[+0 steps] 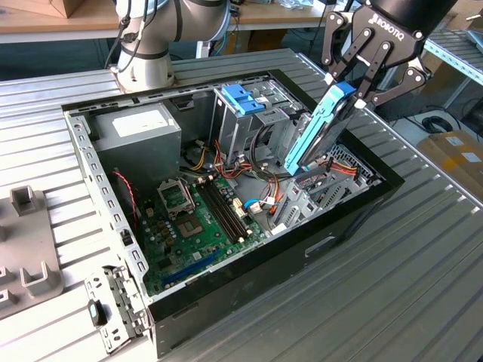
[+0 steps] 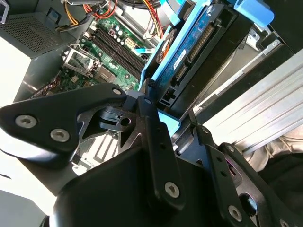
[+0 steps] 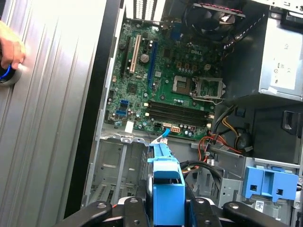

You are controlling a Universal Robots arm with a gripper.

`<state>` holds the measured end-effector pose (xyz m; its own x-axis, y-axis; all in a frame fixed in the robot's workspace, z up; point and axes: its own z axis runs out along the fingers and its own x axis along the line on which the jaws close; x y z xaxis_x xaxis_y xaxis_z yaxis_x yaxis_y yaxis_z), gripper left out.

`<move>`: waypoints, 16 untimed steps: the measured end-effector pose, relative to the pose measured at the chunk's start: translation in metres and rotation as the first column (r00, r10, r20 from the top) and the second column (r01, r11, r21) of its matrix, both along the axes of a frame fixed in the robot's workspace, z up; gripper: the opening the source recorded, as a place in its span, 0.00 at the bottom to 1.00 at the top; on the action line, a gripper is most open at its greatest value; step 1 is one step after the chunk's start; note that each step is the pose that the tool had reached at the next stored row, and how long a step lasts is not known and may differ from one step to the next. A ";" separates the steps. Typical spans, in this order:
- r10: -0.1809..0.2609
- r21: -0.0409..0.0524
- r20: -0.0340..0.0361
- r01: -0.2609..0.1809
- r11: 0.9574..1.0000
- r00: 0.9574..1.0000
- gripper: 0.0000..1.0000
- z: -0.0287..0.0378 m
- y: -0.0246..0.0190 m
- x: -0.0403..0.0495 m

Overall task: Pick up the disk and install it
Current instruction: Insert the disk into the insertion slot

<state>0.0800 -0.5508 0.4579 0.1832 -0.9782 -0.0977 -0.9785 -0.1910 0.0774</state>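
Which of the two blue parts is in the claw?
The light-blue-framed disk, tilted over the case; the darker blue latch sits apart on the drive cage.

Blue-framed disk (image 1: 321,128), tilted, above case

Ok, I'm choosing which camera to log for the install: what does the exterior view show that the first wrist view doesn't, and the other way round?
Exterior view: the arm's base behind the case, grey fixtures on the table at that view's left, and how the disk tilts over the drive bay.
First wrist view: a person's hand on the table beside the case, and the case fan.
Both: the tool clamped on the disk, the motherboard, the power supply and the blue latch piece.
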 end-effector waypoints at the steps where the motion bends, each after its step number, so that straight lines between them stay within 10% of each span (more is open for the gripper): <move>1: 0.000 0.000 0.000 0.000 1.000 1.000 0.37 0.0001 0.0000 -0.0009; 16: 0.000 0.000 0.007 0.000 1.000 1.000 0.37 0.0029 -0.0054 -0.0133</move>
